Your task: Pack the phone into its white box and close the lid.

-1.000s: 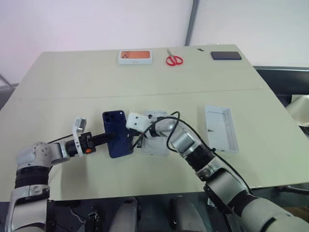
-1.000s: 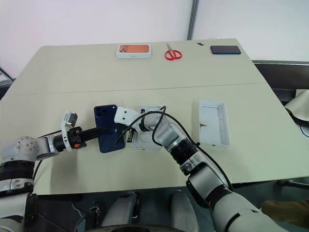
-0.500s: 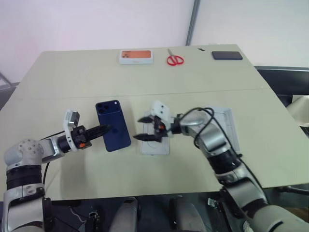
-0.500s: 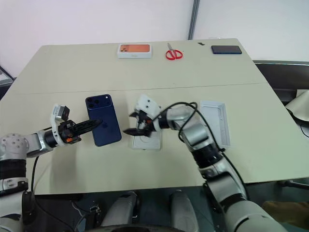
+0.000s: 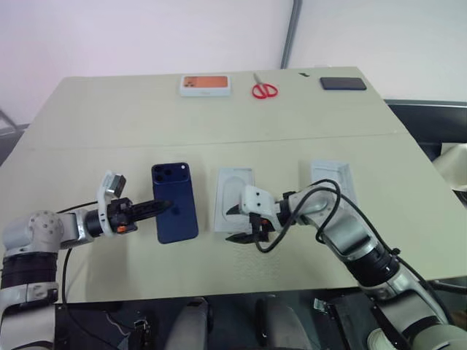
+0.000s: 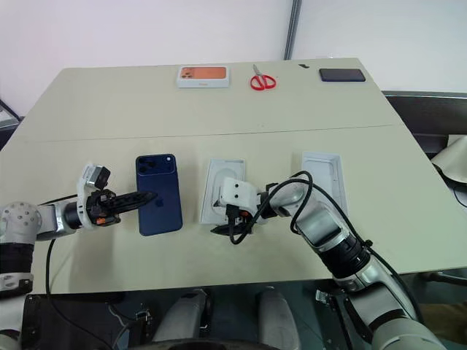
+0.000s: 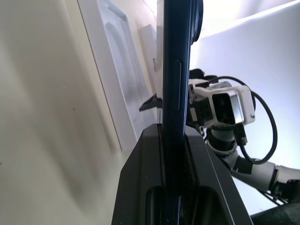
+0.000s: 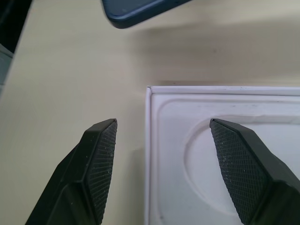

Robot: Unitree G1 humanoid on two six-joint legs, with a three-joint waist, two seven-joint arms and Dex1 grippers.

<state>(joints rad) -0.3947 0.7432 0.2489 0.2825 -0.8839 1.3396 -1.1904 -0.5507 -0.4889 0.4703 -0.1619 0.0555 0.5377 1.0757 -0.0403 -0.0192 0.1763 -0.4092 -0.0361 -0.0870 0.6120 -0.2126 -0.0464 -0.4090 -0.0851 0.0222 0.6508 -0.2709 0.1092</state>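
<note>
My left gripper (image 5: pixel 162 205) is shut on the left long edge of the dark blue phone (image 5: pixel 175 203), holding it flat just above the table with its camera cluster facing up; the left wrist view has the phone (image 7: pixel 177 70) edge-on between the fingers. To the right lies the white box (image 5: pixel 235 191), in which sits a white insert with an oval recess (image 8: pixel 220 154). My right gripper (image 5: pixel 232 224) hangs open over the box's near end. The lid (image 5: pixel 332 173) lies hollow side up further right, partly behind my right arm.
Along the table's far edge lie an orange-printed white box (image 5: pixel 206 85), red scissors (image 5: pixel 263 90) and a black handset (image 5: pixel 342 83). My right arm's cable loops over the table near the box.
My right gripper, shut at the phone a second ago, has opened and drawn back to the right, over the box's near end. My left gripper keeps the phone and has lifted it slightly.
</note>
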